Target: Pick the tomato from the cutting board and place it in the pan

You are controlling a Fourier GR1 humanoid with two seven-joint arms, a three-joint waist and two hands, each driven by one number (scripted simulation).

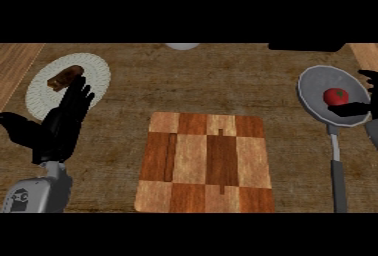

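One tomato (337, 95) in pan (313, 85), between right hand (356, 108) fingers (367, 77), spread open.

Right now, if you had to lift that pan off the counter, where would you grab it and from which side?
By its long handle, which runs from the pan toward the robot. Come from the near side with the right hand, fingers wrapping across the handle; the wide bowl, holding the tomato, offers no easy grip.

One head view only, looking steeply down on the counter (221, 85); the cutting board (205, 162) sits mid-frame, fairly near. The left forearm enters from the lower edge, the right hand from the right edge; no second view.
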